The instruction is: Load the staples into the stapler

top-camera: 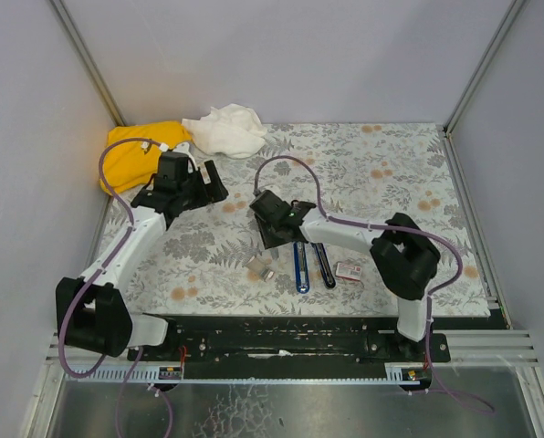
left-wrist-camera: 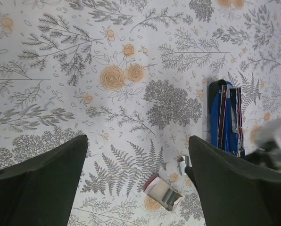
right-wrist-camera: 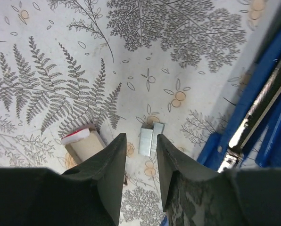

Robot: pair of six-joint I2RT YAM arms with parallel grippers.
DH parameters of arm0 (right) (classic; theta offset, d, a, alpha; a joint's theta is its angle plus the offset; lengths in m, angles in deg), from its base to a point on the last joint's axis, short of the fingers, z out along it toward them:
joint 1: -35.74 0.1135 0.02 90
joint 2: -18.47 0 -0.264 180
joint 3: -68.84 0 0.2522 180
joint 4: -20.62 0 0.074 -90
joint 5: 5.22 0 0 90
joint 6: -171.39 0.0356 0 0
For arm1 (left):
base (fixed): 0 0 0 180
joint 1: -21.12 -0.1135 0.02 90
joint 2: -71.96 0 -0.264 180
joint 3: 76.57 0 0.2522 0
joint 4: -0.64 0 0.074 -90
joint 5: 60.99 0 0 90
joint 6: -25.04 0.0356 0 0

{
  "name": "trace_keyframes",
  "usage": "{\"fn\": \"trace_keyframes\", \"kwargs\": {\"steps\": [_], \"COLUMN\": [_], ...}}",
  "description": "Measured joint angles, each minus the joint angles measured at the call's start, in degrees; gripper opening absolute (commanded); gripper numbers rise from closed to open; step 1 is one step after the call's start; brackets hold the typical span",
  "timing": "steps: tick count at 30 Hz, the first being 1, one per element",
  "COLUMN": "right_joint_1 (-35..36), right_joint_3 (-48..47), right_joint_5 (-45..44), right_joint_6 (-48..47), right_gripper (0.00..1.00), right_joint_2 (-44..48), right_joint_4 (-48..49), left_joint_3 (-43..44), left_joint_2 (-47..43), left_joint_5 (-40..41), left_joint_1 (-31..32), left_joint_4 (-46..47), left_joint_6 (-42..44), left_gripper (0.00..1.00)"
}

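Silvery-grey strip: lies flat on the patterned table, seemingly two short pieces side by side. It sits between the open cardboard tray and the stapler, touching neither.
Handling, as judged: very light, stiff yet brittle along its glued joints, and thin enough to skate on the table. Best pinched gently across its long sides near the middle, so it neither snaps nor slides off.
Stapler: swung fully open, blue arm and black base lying parallel, the metal channel showing in the blue arm.
Box: whitish with red print, just right of the black base.
Right gripper: poised directly over the strip, fingers a narrow gap apart, holding nothing.
Left gripper: raised well to the left, fingers spread wide, empty.
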Motion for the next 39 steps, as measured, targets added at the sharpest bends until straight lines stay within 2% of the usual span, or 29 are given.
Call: {"fn": "trace_keyframes", "kwargs": {"steps": [5, 10, 33, 39], "right_joint_1": [0.9, 1.0, 1.3, 1.4], "right_joint_3": [-3.7, -4.2, -5.4, -5.2], "right_joint_5": [-0.1, -0.3, -2.0, -2.0], "right_joint_6": [-0.4, -0.5, -0.4, 0.7], "right_gripper": [0.37, 0.36, 0.22, 0.22], "right_joint_2": [-5.9, -8.0, -9.2, -4.3], "right_joint_4": [-1.4, -2.8, -4.7, -5.7], "left_joint_3": [-0.1, -0.1, -0.1, -0.1], "left_joint_2": [-2.2, -2.3, -2.3, -2.3], "left_joint_5": [1.6, 1.8, 1.1, 0.8], "left_joint_1": [-0.7, -0.7, -1.9, -1.9], "left_joint_4": [0.0, 0.0, 0.0, 0.0], "left_joint_6": [1.2, 1.5, 1.5, 1.5], "left_gripper": [0.89, 0.90, 0.91, 0.91]}}
